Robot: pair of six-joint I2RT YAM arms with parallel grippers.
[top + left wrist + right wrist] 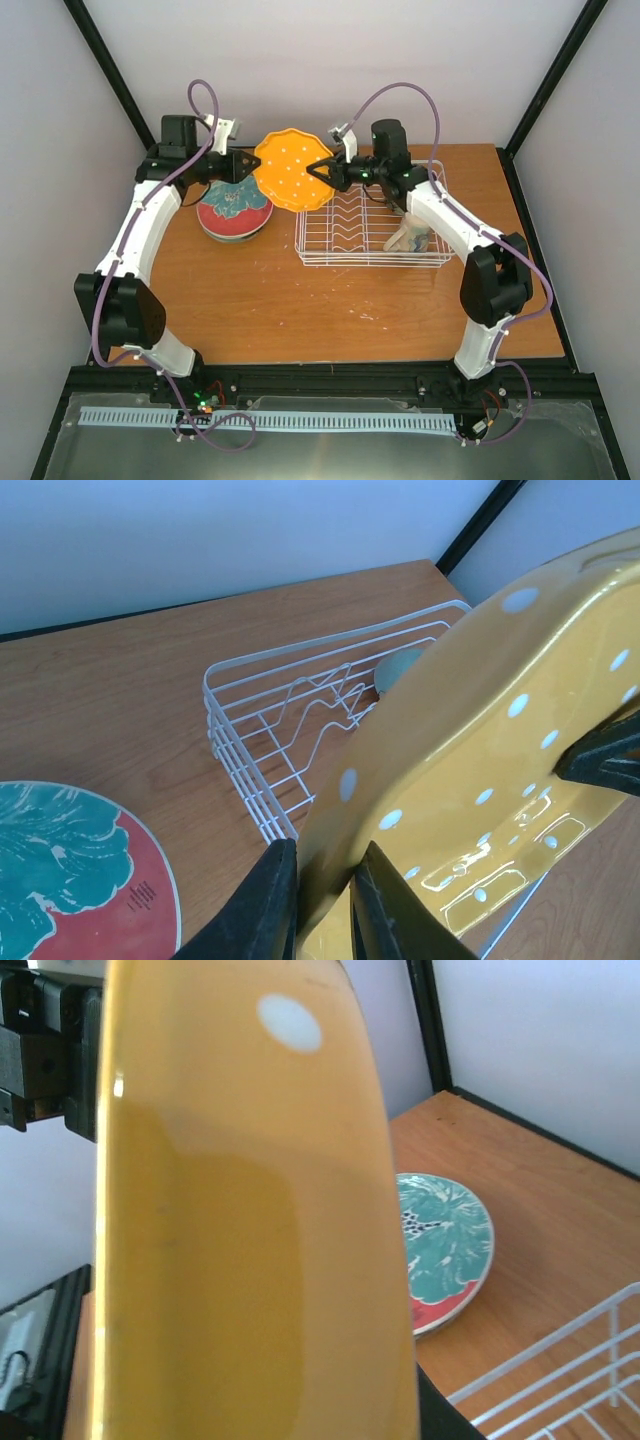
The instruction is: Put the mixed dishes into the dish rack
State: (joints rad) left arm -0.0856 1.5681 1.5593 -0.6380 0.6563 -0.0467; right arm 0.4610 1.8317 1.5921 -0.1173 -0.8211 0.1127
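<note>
Progress looks partial. Nearest, the dish rack [345,232] holds the cream mug [407,240] at its right end, no plate slotted yet. Left of it the red-and-teal plate [235,208] waits on the counter [300,310]. Farthest, the orange-yellow scalloped plate [287,168] hangs by the rack's far-left corner — left claw [252,166] and right claw [316,172] both clamped on its rim.

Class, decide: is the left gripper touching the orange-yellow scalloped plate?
Touching. In the left wrist view the left gripper has a jaw against each face of the orange-yellow scalloped plate.
</note>
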